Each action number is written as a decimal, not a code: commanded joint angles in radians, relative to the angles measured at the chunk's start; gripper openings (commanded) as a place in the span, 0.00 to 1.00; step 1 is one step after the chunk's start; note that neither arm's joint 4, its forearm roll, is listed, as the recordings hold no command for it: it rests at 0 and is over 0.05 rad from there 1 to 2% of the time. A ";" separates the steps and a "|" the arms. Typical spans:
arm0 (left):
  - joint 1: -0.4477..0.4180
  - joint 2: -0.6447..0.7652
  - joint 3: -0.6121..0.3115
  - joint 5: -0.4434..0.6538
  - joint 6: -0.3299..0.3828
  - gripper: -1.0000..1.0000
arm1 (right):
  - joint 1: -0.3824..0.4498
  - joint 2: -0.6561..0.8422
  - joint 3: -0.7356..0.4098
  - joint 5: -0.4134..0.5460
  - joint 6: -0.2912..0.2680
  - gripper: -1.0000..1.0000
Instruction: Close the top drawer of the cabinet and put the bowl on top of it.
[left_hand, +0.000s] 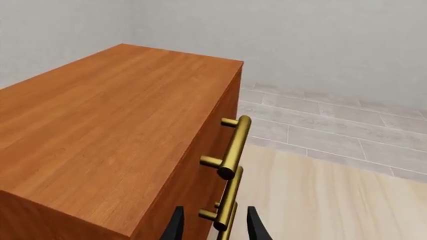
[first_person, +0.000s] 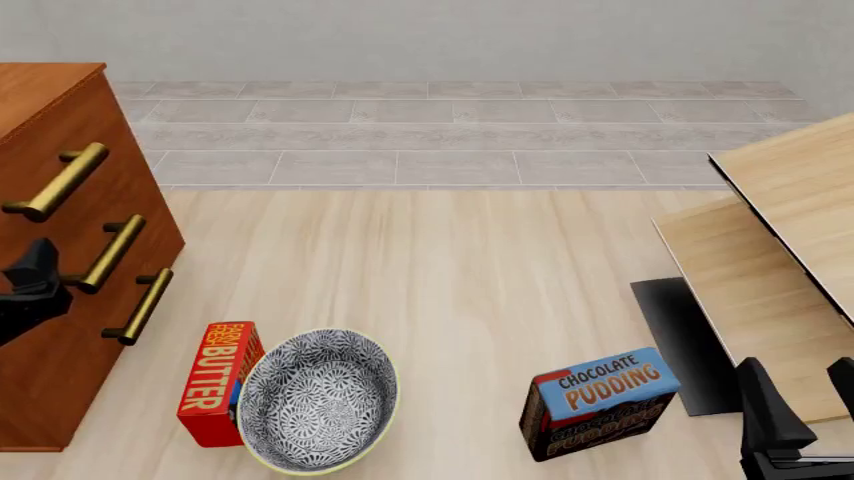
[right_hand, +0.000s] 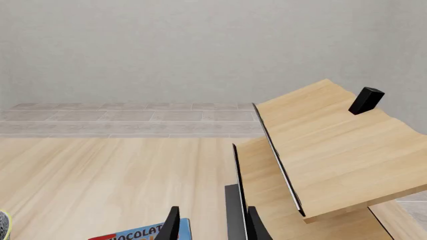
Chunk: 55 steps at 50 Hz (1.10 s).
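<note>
The left gripper (left_hand: 215, 227) has its fingers apart, straddling the brass handles just ahead of it on the cabinet (left_hand: 100, 130), whose top drawer (first_person: 83, 165) sits flush. The bowl (first_person: 320, 400) rests on the table (first_person: 454, 290) below and right of that claw, touching the butter box (first_person: 220, 383). The right gripper (right_hand: 212, 225) is also spread, with the chocolate pudding box (first_person: 601, 400) just to its left.

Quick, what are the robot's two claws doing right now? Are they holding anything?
Left gripper: open, holding nothing, close by the cabinet's brass handles.
Right gripper: open, holding nothing, above the table near the chocolate pudding box.
</note>
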 joint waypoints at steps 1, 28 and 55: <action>0.014 0.019 -0.006 -0.002 0.035 1.00 | 0.000 -0.002 0.001 0.001 0.000 1.00; -0.192 -0.076 -0.016 0.109 0.040 1.00 | 0.000 -0.002 0.001 0.001 0.000 1.00; -0.451 -0.028 -0.149 0.296 -0.013 1.00 | 0.000 -0.002 0.001 0.001 0.000 1.00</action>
